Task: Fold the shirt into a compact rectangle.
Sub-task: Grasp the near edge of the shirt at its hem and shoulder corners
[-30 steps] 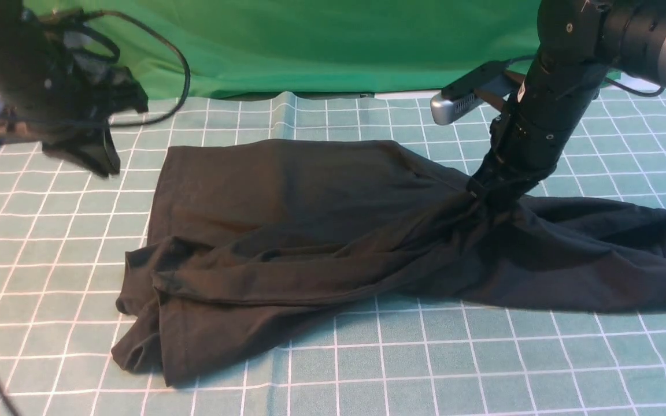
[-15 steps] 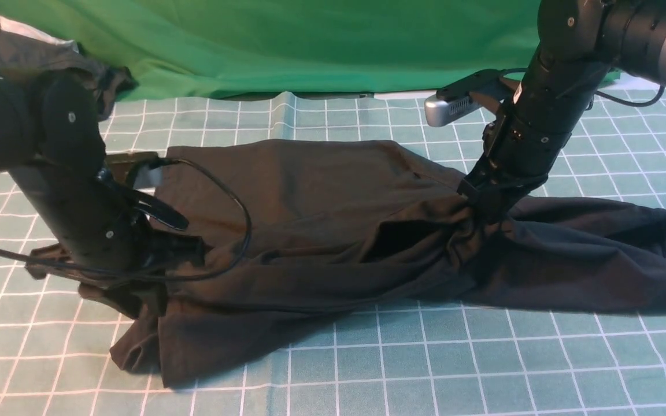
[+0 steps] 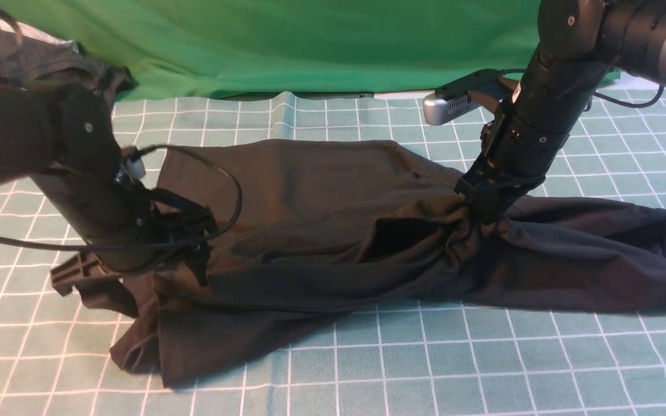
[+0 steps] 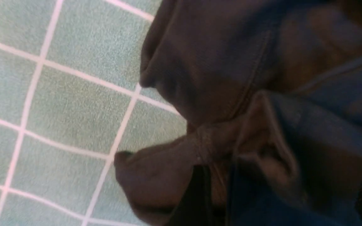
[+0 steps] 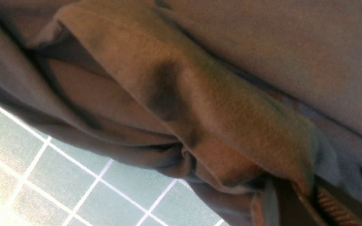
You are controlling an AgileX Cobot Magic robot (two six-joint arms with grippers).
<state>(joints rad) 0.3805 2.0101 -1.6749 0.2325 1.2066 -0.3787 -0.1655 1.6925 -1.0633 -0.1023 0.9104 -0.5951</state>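
Note:
The black shirt [image 3: 321, 231] lies crumpled across the green grid mat, stretched from front left to far right. Its print and neck label are hidden. My right gripper [image 3: 482, 203] is shut on a bunched ridge of the shirt [image 5: 218, 125] right of its middle and holds it a little above the mat. My left gripper [image 3: 197, 263] is down at the shirt's left side. Its fingers [image 4: 200, 191] stand wide apart, with rumpled, hemmed fabric [image 4: 262, 150] lying between them.
A second dark grey garment [image 3: 50, 63] lies heaped at the back left, in front of the green backdrop [image 3: 310, 46]. The grid mat [image 3: 483, 370] extends past the shirt on all sides. A black cable [image 3: 232, 196] loops from my left arm over the shirt.
My left arm came down from the back left onto the shirt's left side and then shifted slightly right. My right gripper kept its bunch of fabric nearly in place.

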